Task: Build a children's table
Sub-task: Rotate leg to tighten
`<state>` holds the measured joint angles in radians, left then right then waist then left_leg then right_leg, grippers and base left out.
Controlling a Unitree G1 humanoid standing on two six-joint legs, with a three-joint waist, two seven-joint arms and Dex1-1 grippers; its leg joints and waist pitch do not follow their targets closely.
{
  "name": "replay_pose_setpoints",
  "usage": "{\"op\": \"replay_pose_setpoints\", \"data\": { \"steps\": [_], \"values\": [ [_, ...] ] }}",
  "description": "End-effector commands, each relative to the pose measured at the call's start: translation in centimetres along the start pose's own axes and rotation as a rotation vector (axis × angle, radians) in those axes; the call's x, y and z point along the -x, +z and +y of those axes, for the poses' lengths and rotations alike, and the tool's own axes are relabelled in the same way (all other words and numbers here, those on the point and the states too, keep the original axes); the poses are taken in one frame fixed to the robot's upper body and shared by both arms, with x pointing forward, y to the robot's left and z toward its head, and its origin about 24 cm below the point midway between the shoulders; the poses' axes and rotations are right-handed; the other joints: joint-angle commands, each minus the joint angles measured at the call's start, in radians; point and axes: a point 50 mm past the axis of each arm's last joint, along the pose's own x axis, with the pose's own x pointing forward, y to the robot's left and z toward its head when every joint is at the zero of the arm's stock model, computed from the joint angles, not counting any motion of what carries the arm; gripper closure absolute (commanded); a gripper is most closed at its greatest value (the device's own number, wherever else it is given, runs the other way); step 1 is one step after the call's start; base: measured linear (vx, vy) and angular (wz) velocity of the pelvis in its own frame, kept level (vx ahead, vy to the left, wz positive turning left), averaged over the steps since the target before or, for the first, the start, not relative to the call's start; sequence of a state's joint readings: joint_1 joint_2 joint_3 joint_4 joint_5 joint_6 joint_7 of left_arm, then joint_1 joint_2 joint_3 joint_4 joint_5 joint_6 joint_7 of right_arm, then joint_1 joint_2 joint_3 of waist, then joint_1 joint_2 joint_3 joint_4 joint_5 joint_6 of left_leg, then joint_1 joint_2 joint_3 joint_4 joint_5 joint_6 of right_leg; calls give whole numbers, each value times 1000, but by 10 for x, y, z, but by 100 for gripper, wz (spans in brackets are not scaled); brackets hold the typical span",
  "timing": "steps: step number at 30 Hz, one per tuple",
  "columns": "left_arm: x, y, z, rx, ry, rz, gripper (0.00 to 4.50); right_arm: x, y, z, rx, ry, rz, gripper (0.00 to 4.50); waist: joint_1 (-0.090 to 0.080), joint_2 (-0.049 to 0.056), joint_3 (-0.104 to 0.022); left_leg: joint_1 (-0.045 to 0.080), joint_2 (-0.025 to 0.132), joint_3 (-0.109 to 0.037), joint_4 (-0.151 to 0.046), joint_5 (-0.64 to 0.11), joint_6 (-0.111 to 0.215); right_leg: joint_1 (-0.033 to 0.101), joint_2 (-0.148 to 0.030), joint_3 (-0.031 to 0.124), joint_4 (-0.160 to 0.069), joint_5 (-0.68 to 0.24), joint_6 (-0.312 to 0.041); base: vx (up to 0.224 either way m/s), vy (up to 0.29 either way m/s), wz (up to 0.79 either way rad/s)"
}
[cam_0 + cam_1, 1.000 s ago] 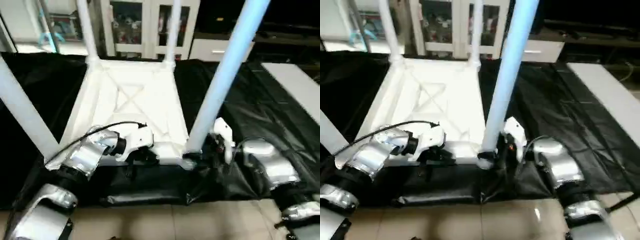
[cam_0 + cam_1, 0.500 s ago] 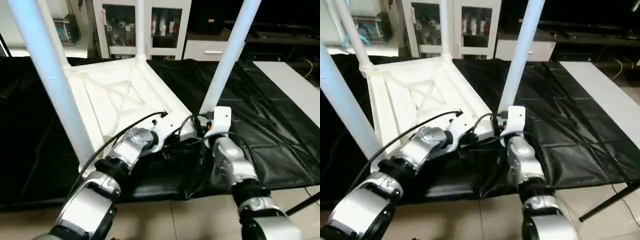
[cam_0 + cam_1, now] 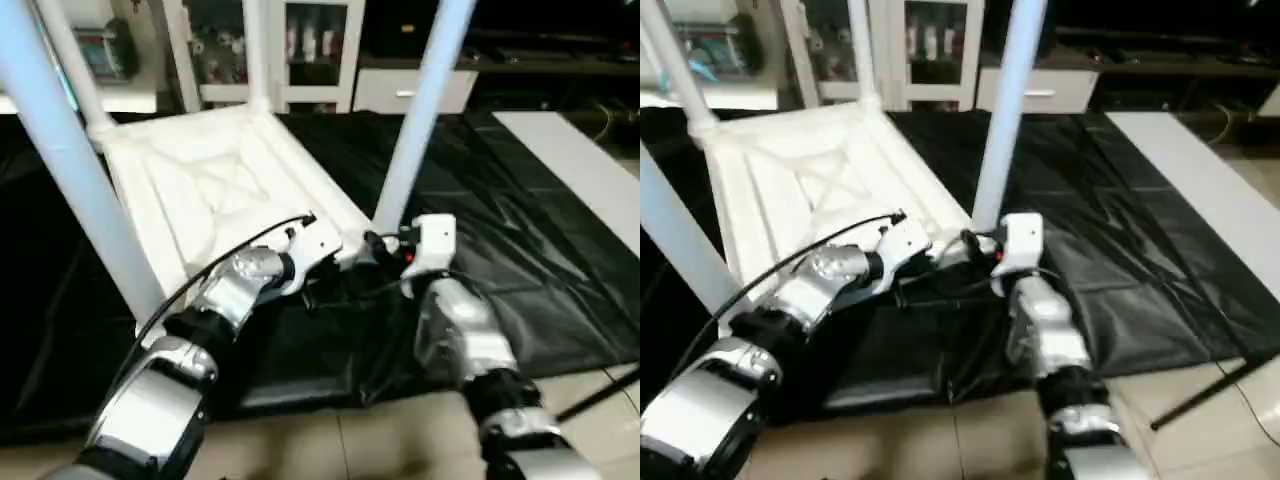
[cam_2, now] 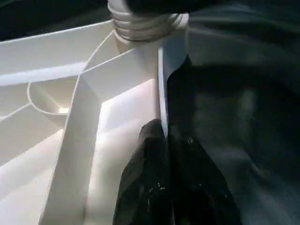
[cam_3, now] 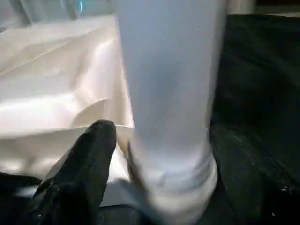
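Left tool [image 4: 164,140] is clamped on my upturned white plastic square tabletop's raised rim [image 4: 161,89]. Right tool [image 5: 154,154] stands apart around the near white tapered round leg [image 5: 168,93] at its corner socket. That tabletop [image 3: 215,185] lies underside up on the black-draped counter [image 3: 520,230].

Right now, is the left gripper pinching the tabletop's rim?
Yes. In the left wrist view the left gripper is shut on the thin raised rim of the upturned tabletop, one black finger on each side.
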<state>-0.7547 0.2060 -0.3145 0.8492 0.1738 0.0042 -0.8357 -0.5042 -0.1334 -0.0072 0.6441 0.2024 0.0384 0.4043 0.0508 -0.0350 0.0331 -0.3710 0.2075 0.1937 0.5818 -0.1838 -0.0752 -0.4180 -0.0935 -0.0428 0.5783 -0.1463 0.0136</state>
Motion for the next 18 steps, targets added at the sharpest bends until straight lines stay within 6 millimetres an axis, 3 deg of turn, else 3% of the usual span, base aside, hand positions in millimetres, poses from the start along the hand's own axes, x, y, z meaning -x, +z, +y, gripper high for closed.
{"op": "replay_pose_setpoints", "data": {
  "steps": [1,5,8,10,14,18],
  "values": [
    [1,-13,-24,-63,-249,27,450,11,5,-6,62,142,45,75,6,2,-58,17,20,0,-70,-213,57,44,-34,25,-49,-140,-238,0,0,0],
    [15,-21,-35,-99,-428,56,450,37,5,-9,199,405,140,30,22,0,-57,20,25,2,-69,-186,71,51,-35,26,-37,-76,-251,0,0,0],
    [23,-23,-41,-113,-531,54,450,57,1,-9,254,576,220,6,32,-1,-55,25,27,4,-68,-187,75,50,-37,27,-37,-78,-254,0,0,0],
    [27,-21,-44,-115,-584,41,450,65,-1,-9,254,650,258,6,34,-4,-53,22,27,4,-70,-213,71,52,-38,28,-40,-120,-252,0,0,0],
    [29,-22,-45,-120,-608,55,450,67,-2,-5,242,723,283,6,33,-4,-46,25,29,1,-77,-308,26,41,-42,29,-58,-302,-211,0,0,0],
    [30,-21,-43,-126,-602,59,450,65,0,-3,232,759,294,31,29,-7,-48,23,28,-4,-80,-321,12,40,-43,29,-61,-332,-190,0,0,0]
  ]
}}
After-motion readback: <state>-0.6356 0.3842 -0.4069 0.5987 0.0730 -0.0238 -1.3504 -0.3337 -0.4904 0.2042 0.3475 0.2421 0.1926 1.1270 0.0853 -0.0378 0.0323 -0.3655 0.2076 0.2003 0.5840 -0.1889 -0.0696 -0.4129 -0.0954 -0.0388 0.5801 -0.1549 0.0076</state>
